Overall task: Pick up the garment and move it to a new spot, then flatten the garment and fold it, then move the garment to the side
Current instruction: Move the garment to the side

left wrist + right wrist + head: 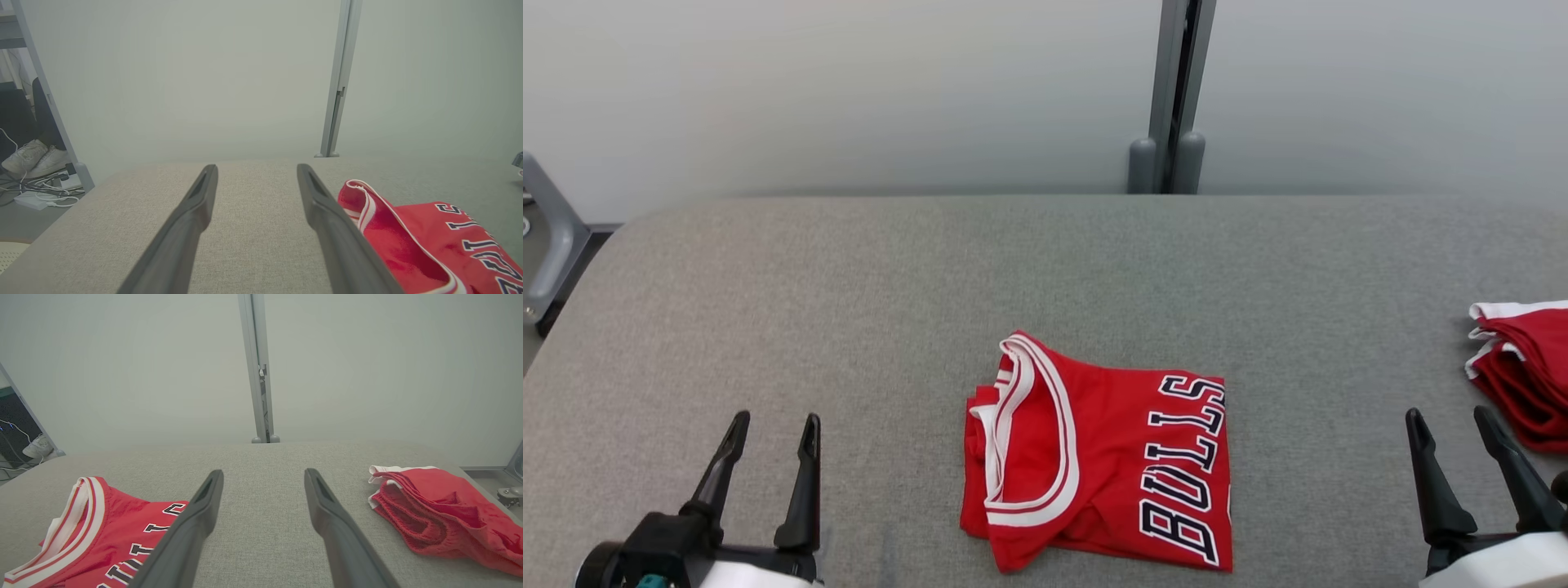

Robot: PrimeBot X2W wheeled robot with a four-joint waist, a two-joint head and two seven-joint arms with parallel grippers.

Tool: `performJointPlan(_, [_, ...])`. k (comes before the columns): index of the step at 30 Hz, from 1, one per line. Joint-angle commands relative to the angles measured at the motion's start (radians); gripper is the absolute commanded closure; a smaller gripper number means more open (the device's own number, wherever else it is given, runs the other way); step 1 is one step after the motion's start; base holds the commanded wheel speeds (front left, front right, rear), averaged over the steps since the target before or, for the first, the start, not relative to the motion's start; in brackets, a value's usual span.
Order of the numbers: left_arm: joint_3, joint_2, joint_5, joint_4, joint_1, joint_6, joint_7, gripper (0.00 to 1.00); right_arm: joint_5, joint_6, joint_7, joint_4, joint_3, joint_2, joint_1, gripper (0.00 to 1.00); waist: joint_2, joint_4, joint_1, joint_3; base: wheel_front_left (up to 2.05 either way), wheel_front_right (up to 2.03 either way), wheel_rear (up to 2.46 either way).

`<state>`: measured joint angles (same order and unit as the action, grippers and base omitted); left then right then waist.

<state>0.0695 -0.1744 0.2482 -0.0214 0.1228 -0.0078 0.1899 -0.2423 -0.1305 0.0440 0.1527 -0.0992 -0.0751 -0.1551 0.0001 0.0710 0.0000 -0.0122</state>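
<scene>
A red jersey, the garment [1098, 453], lies folded into a compact rectangle near the table's front middle, white-striped collar to the left and "BULLS" lettering along its right side. Its collar end also shows in the left wrist view [412, 241] and its lettered end in the right wrist view [98, 535]. My left gripper [774, 425] hovers open at the lower left, well clear of the jersey, nothing between its fingers [196, 212]. My right gripper [1450, 420] stands open at the lower right, between the jersey and another red pile, its fingers [322, 506] bare.
A second pile of folded red garments with white trim [1523, 371] [441, 514] lies at the table's right edge. The grey padded table [1045, 269] stretches back to a pale wall with a grey metal post [1172, 98]. Cables and shoes [36, 157] lie on the floor at left.
</scene>
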Motion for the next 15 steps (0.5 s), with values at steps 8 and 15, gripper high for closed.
performJointPlan(8, [0.013, 0.015, 0.015, 0.022, -0.107, -0.014, 0.036, 0.00, -0.037, -0.001, 0.028, -0.088, 0.066, -0.030, 0.070, 0.00, -0.0001, 0.073, 0.0000, -0.134, 0.00, 0.00, 0.00])
performJointPlan(15, [0.014, 0.025, 0.020, 0.055, -0.167, -0.025, 0.059, 0.00, -0.087, -0.001, 0.015, -0.233, 0.183, -0.038, 0.141, 0.00, -0.0001, 0.105, 0.0000, -0.198, 0.00, 0.00, 0.00])
